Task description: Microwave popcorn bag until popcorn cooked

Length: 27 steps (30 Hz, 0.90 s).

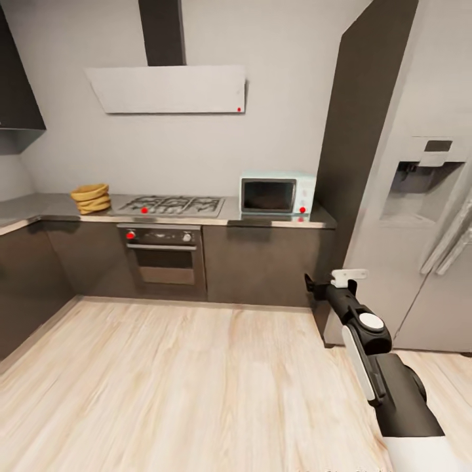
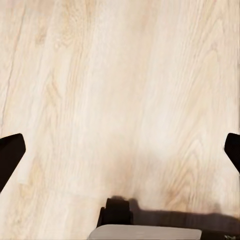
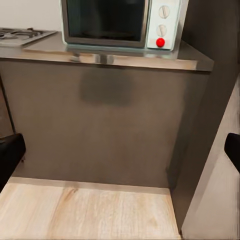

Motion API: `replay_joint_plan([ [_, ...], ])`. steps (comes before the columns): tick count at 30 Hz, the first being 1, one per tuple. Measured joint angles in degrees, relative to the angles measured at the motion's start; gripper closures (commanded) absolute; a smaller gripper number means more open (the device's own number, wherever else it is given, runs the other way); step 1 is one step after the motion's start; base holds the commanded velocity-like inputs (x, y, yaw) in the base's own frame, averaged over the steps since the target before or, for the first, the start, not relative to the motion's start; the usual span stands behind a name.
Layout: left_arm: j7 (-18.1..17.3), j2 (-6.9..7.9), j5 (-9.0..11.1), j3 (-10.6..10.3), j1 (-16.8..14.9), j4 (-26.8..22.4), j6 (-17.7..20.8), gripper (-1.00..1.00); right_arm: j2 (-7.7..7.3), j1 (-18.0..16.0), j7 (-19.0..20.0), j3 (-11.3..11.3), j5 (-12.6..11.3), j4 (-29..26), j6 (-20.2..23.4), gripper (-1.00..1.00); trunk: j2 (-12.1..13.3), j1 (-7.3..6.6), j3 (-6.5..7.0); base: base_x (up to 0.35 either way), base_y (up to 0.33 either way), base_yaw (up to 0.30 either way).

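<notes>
**A:** How do the jaws stand?

**B:** Both pairs are spread wide and hold nothing. The left gripper (image 2: 120,150) points down at bare pale wood floor (image 2: 125,90), with one dark fingertip (image 2: 10,152) at each side of its wrist view. The right gripper (image 3: 120,150) faces the dark brown cabinet front (image 3: 100,130) below the countertop (image 3: 125,57).

**A:** Where is the microwave?

**B:** The mint-blue microwave (image 1: 276,194) sits at the right end of the countertop (image 1: 59,208), door closed, beyond and above the right gripper (image 1: 321,284). To its left lies the steel gas hob (image 1: 172,206), and farther left, well apart from the microwave, the mustard-tan popcorn bag (image 1: 91,197) rests on the countertop. A tall pale fridge (image 1: 419,216) stands at the right.
</notes>
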Motion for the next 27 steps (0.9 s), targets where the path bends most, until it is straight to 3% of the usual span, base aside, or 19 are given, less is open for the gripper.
replay_joint_plan([
  [7,0.0,-0.26,0.5,0.1,0.7,-0.1,-0.7,-1.0,0.12,0.6,-0.2,2.7,0.0,0.3,-0.1,-1.0,0.0,-0.03,0.0,0.249,-0.04,-0.034],
  [27,0.0,-0.26,0.6,0.2,0.7,-0.1,-0.7,-1.0,0.02,0.9,-0.3,2.8,-0.2,-0.8,-0.9,-1.0,0.0,-0.03,0.0,0.339,-0.107,0.0],
])
